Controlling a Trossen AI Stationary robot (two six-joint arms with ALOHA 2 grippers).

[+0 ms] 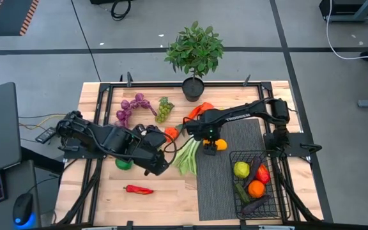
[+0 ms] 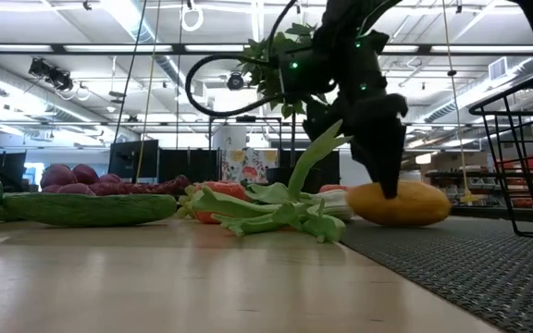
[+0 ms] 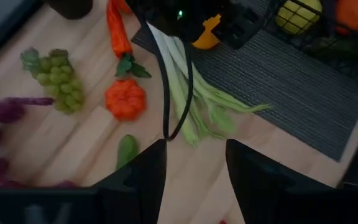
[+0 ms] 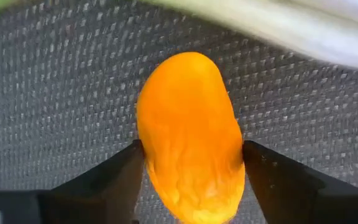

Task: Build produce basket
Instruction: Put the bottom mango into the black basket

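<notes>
text: "TROSSEN" on right arm | labels/brands/nos: no others on table, arms or produce | white printed container [image 2: 241, 157] behind table, approx 12 o'clock in low view: coloured pattern only, no readable wording | room signs: too small to make out

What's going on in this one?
The right gripper is down on the grey mat, its fingers set on either side of an orange-yellow fruit lying beside the leek. The left gripper hangs open above the wood, holding nothing. The basket at the mat's corner already holds several pieces; the grapes, the red chili and other produce lie out on the table.
</notes>
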